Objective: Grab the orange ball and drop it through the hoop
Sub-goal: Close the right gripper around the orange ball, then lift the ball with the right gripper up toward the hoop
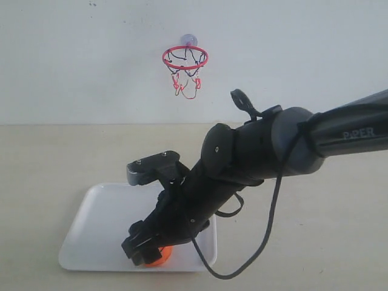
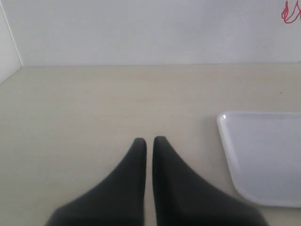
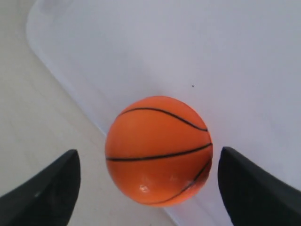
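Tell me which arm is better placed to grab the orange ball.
Right: the right gripper is open around the orange ball on the tray; the left gripper sits shut over the table.

exterior: front, facing wall [image 1: 60, 60] | left wrist: low | right wrist: close | shared: tray [image 1: 97, 230]

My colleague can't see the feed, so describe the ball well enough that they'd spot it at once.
Find the white tray on the beige table. By its edge nearest the exterior camera, between the open jaws of the right pincer, sits the orange ball. It is the only orange thing there, crossed by thin black seam lines.
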